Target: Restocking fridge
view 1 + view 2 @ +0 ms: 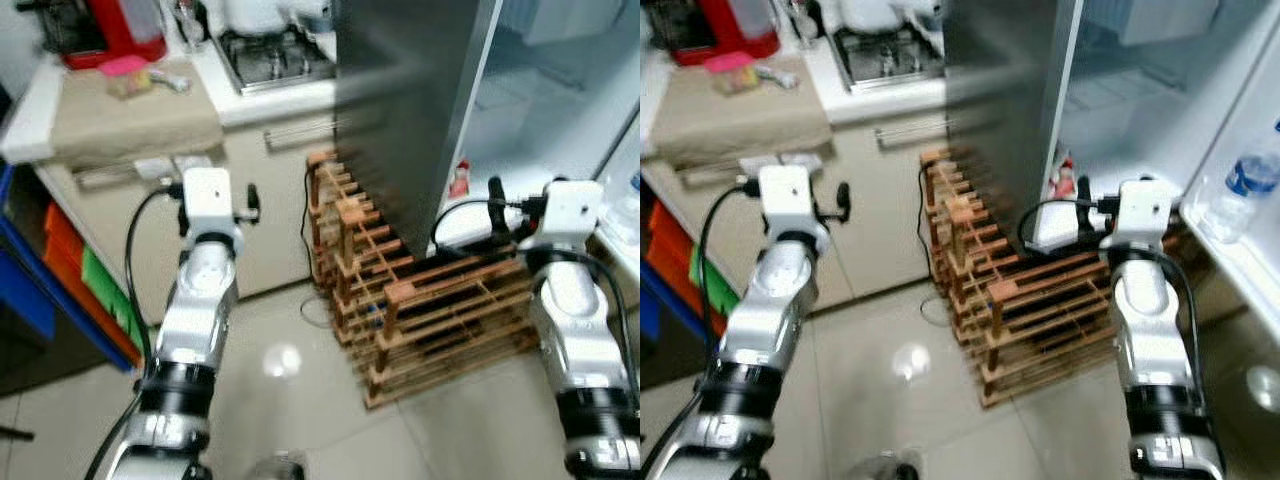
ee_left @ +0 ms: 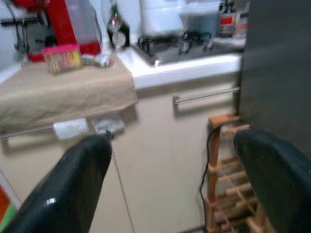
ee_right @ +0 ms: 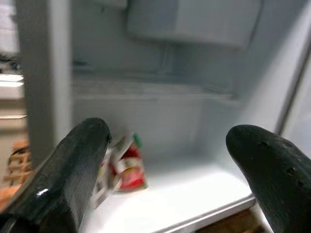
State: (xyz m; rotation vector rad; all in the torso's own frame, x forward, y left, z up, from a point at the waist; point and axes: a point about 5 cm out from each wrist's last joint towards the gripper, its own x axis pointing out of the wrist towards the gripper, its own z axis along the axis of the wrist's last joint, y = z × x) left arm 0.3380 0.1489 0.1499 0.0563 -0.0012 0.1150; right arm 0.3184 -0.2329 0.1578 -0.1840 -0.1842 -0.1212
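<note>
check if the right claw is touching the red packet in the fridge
Apart. The right wrist view shows the right claw open, the red packet lying farther back on the fridge shelf.

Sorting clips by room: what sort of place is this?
A home kitchen, most likely: a gas hob on the counter, an open fridge, a wooden rack beside it.

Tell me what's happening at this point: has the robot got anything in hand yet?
Nothing is held. The robot stands in front of an open fridge with both arms raised. The right gripper, jaws open, points at a shelf holding a red packet. The left gripper, also open, faces the kitchen cabinet. A wooden rack sits on the floor beside the fridge, and a water bottle stands in the door.
</note>
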